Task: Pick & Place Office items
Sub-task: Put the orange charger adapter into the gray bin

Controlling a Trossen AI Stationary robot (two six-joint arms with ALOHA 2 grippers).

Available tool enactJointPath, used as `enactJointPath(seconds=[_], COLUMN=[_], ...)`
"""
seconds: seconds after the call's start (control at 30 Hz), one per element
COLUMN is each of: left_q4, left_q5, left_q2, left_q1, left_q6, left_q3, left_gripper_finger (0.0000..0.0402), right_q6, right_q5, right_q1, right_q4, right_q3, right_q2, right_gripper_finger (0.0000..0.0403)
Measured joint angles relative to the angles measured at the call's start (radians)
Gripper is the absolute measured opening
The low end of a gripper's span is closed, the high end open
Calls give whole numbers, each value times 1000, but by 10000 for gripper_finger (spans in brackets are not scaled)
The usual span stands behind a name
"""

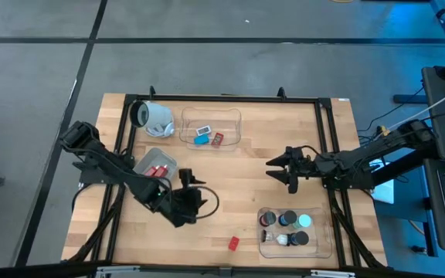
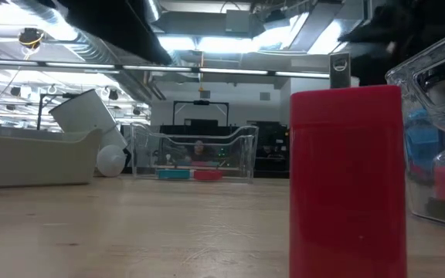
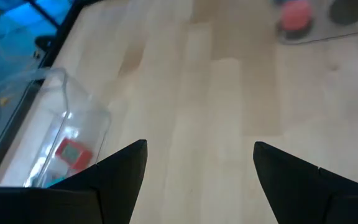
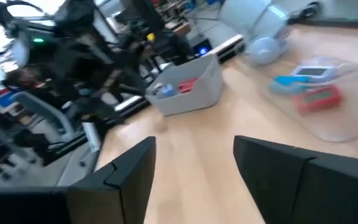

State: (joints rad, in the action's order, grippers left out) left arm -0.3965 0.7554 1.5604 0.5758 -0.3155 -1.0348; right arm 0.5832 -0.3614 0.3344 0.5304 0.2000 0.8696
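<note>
A small red block (image 1: 233,242) stands alone on the table near its front edge; it fills the low view (image 2: 346,181). My left gripper (image 1: 201,193) is open and empty left of the table's middle, over bare wood (image 3: 197,155). My right gripper (image 1: 276,171) is open and empty right of the middle, pointing toward the table's left (image 4: 194,162). A clear tray (image 1: 293,230) at the near right holds several small capped jars. A clear tray (image 1: 211,127) at the far middle holds a blue-and-white piece (image 4: 309,73) and a red piece (image 4: 319,98). A white bin (image 1: 154,164) holds red blocks (image 4: 188,84).
A large white-grey cylinder (image 1: 154,117) lies at the far left beside the far tray. Black frame rails run along the table's left, right and far edges. Bare wood lies between the two grippers and around the red block.
</note>
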Motion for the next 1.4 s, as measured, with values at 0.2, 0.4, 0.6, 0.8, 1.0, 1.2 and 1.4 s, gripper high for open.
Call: enactJointPath(seconds=[0.2,0.4,0.6,0.8,1.0,1.2,1.4], left_q4=[-80,-144,-242,-396,-509,-577,-580], left_q5=[-46,-72,-66,-55,-30,-11,40], left_q2=[0,0,-17,-79,-151,-211,-242], left_q1=[-58,-87,-90,-61,-8,56,104], left_q6=[-117,-194,-290,-435,-536,-609,-619], left_q3=[0,0,0,0,0,0,0], left_gripper_finger=[292,292,292,292,292,292,292], right_q6=[-51,-251,-386,-352,-355,-359,-489], right_q5=[135,295,502,508,506,539,537], right_q1=[0,19,32,42,67,122,172], right_q4=[-32,-136,-365,-878,-1054,-1051,-1034], right_q3=[131,328,617,947,1152,1254,1281], right_q2=[77,291,523,735,913,1002,1065], right_gripper_finger=[281,327,311,286,294,320,329])
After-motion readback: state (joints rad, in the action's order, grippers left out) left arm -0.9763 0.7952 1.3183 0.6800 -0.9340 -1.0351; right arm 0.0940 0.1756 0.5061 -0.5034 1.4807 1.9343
